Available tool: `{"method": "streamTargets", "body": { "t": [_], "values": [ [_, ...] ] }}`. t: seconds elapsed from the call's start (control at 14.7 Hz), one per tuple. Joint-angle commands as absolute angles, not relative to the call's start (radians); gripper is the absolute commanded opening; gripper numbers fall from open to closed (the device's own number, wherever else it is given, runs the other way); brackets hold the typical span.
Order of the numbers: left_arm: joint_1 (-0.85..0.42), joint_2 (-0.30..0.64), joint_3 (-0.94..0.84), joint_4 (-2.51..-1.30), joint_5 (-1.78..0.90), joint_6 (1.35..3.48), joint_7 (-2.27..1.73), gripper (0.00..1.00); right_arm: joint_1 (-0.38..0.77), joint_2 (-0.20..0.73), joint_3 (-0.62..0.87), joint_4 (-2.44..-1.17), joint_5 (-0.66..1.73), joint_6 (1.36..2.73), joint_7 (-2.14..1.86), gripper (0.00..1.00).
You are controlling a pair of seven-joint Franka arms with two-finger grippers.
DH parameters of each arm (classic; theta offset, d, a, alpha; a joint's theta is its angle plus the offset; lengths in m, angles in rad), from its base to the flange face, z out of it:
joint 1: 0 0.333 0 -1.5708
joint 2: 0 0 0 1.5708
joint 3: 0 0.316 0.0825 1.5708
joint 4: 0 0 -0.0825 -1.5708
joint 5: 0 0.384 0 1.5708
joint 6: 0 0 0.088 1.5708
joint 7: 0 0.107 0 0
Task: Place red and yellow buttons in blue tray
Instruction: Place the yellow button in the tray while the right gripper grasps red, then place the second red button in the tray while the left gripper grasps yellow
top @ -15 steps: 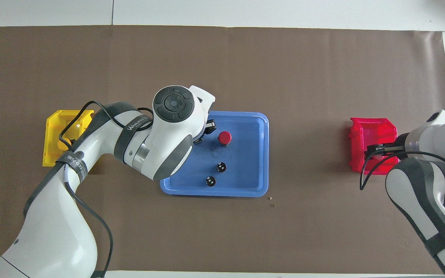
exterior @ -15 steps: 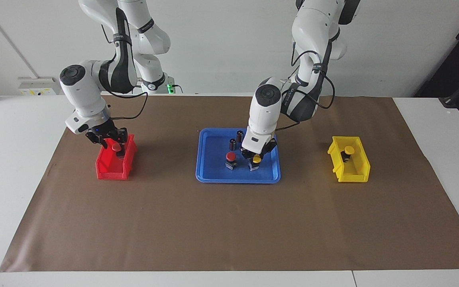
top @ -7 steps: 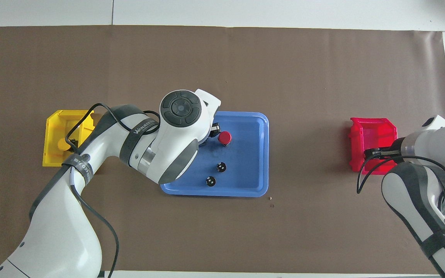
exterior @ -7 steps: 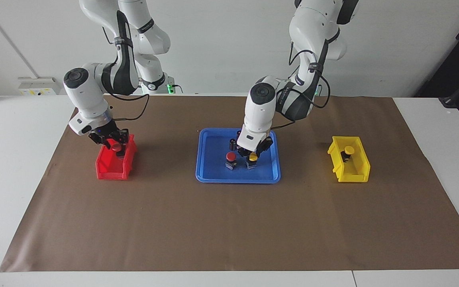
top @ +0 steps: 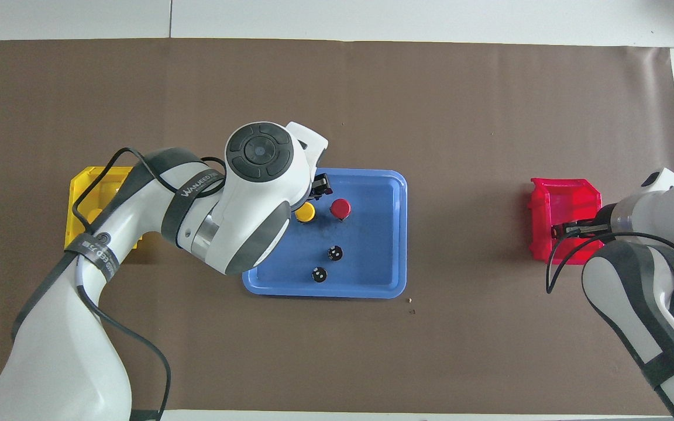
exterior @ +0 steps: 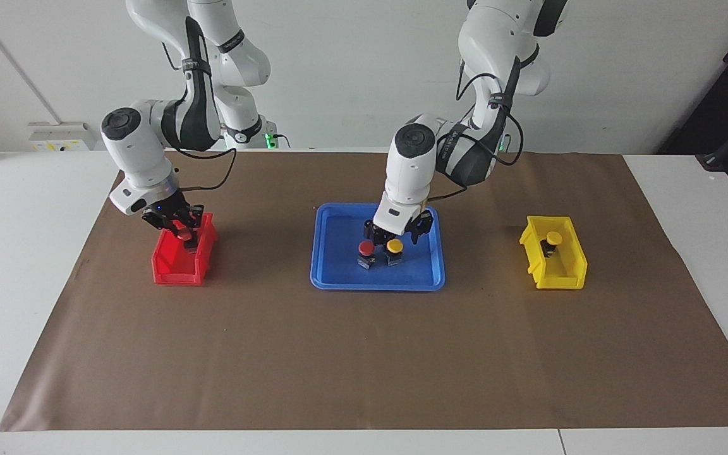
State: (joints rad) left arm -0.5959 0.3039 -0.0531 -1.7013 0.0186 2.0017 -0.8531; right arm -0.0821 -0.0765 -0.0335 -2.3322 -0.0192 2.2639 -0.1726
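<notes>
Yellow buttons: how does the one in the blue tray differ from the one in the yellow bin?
The yellow button in the blue tray stands beside a red button; the yellow button in the yellow bin stands alone, toward the left arm's end of the table. The left hand hangs open over the tray one; no hand is near the bin one. Both stand upright, round yellow caps on dark bodies.

Blue tray (exterior: 329, 278); red btn (exterior: 366, 248) + yellow btn (exterior: 394, 244), black bodies. Red bin (exterior: 171, 268), yellow bin (exterior: 566, 275). Brown mat (exterior: 364, 354), white table (exterior: 16, 253). Arms white/grey.
</notes>
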Motion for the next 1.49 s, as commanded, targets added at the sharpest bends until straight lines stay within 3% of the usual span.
{"method": "streamTargets", "body": {
  "t": [0.0, 0.2, 0.27, 0.48, 0.61, 0.88, 1.15, 1.43],
  "values": [
    [-0.510, 0.241, -0.043, -1.600, -0.006, 1.856, -0.819, 1.00, -0.086, -0.037, -0.017, -2.145, -0.011, 2.078, -0.203, 0.21],
    [-0.332, 0.169, -0.043, -1.601, -0.008, 1.850, -0.712, 1.00, 0.004, -0.020, -0.003, -1.963, -0.012, 1.909, -0.125, 0.21],
    [-0.277, 0.120, -0.041, -1.647, -0.008, 1.862, -0.643, 1.00, 0.058, 0.027, -0.002, -1.892, -0.014, 1.893, -0.026, 0.22],
    [-0.111, 0.078, -0.038, -1.713, -0.006, 1.873, -0.324, 0.98, 0.220, 0.084, 0.006, -1.841, 0.018, 1.985, 0.260, 0.22],
    [-0.034, 0.004, -0.038, -1.877, -0.006, 1.900, -0.011, 0.99, 0.337, 0.182, 0.005, -1.757, 0.031, 2.014, 0.430, 0.22],
    [0.003, -0.057, -0.035, -2.127, -0.006, 2.074, 0.098, 1.00, 0.437, 0.245, 0.005, -1.787, 0.031, 2.121, 0.552, 0.22],
    [0.003, -0.052, -0.035, -2.204, -0.006, 2.131, 0.100, 0.78, 0.466, 0.279, 0.005, -1.830, 0.018, 2.172, 0.597, 0.23],
    [0.026, -0.034, -0.035, -2.250, -0.006, 2.226, 0.115, 0.72, 0.474, 0.256, 0.006, -1.916, 0.018, 2.239, 0.598, 0.26]
  ]
}}
